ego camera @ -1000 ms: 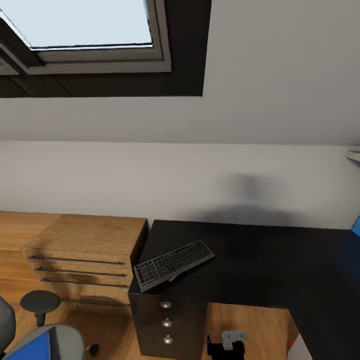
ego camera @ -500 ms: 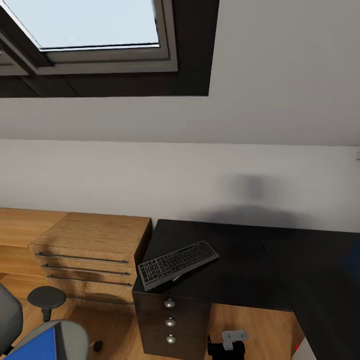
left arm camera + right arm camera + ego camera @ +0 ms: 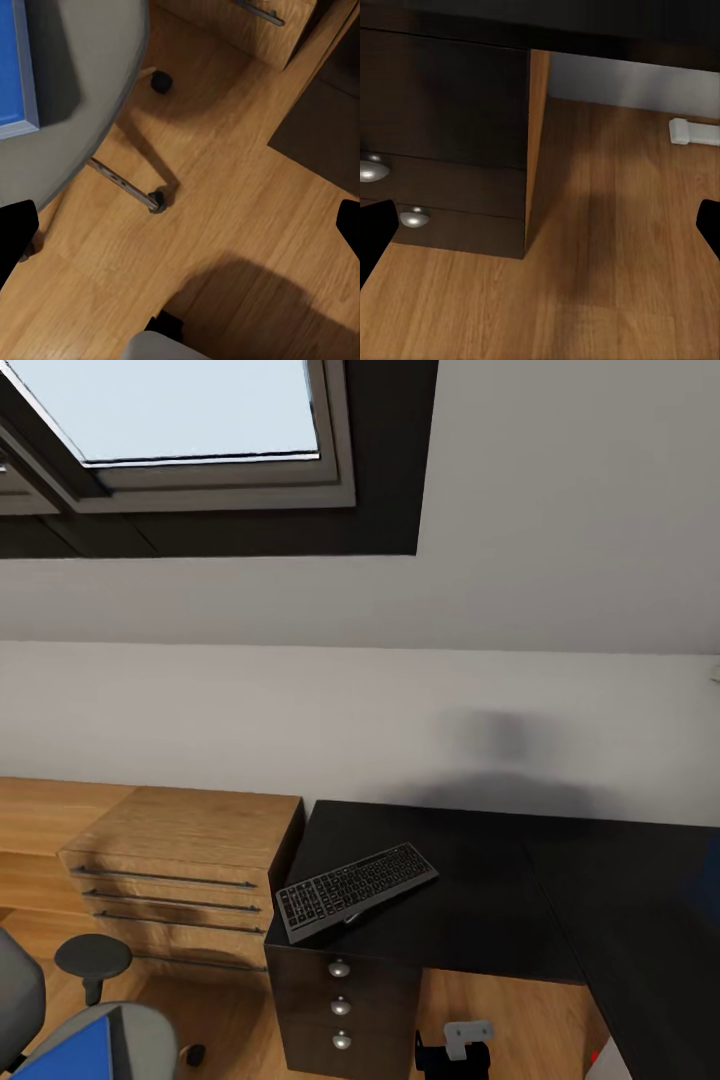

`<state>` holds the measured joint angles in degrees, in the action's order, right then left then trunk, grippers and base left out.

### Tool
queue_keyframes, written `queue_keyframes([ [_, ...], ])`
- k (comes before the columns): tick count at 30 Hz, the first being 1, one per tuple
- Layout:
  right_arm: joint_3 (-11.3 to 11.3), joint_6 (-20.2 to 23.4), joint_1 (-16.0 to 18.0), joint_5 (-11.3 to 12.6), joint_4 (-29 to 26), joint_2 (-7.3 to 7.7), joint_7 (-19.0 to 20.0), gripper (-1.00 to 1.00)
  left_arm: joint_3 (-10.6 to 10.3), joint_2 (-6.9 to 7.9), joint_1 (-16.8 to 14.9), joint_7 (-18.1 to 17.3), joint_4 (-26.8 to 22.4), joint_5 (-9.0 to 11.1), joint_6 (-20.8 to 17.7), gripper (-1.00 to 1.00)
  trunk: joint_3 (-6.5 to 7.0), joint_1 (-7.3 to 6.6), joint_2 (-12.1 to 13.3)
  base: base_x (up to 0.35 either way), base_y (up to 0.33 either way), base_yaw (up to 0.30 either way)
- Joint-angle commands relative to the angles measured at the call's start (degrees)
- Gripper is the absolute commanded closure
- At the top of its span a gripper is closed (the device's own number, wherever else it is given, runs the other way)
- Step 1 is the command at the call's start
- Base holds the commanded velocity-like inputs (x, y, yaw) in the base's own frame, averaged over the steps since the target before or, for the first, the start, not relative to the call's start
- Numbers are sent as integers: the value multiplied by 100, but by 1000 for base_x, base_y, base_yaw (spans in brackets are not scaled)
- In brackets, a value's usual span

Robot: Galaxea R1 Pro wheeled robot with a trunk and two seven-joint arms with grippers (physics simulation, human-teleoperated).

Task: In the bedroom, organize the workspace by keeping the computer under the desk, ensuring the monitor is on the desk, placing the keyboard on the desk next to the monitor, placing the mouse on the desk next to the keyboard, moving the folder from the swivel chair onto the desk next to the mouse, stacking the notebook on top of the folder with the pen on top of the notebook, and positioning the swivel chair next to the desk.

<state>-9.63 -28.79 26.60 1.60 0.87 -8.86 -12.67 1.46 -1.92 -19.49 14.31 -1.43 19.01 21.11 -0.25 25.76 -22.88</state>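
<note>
Approaching the swivel chair (image 3: 90,1040) squarely lets the left gripper (image 3: 180,225), jaws spread wide and empty like the right gripper's (image 3: 540,225), reach the blue folder (image 3: 15,67) for transfer to the surface (image 3: 480,900) near the keyboard (image 3: 355,890).

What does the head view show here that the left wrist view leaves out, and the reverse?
Head view alone: the dark grey keyboard lying at an angle on the black desk, the desk's three round silver drawer knobs, the skylight window, and the chair's round black armrest.

Left wrist view alone: more of the chair's black caster wheels on the floor, and the open left gripper with fingertips at the frame's edges.

Both: the wooden dresser, the grey swivel chair with the blue folder, and the wooden plank floor.
</note>
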Motion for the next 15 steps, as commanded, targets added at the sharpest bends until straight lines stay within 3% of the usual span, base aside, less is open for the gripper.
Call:
queue_keyframes([
  [1,-48,-12,3,16,9,-2,-34,-100,12,-2,-2,10,2,6,22,-100,1,2,-4,0,0,0],
  [8,-60,-20,3,12,-48,2,-38,-100,0,-1,-2,15,-16,-15,128,-100,7,2,-4,0,0,0],
  [11,-70,-13,3,9,-107,1,-53,-100,-81,-2,-2,12,-35,-52,401,-100,7,2,-4,0,0,0],
  [13,-79,34,3,8,-328,-1,-63,-100,-267,-7,-2,20,-136,-142,609,-100,7,2,-4,0,0,0],
  [15,-79,86,3,7,-537,0,-66,-100,-328,-17,-2,24,-320,-173,633,-100,7,2,-4,0,0,0],
])
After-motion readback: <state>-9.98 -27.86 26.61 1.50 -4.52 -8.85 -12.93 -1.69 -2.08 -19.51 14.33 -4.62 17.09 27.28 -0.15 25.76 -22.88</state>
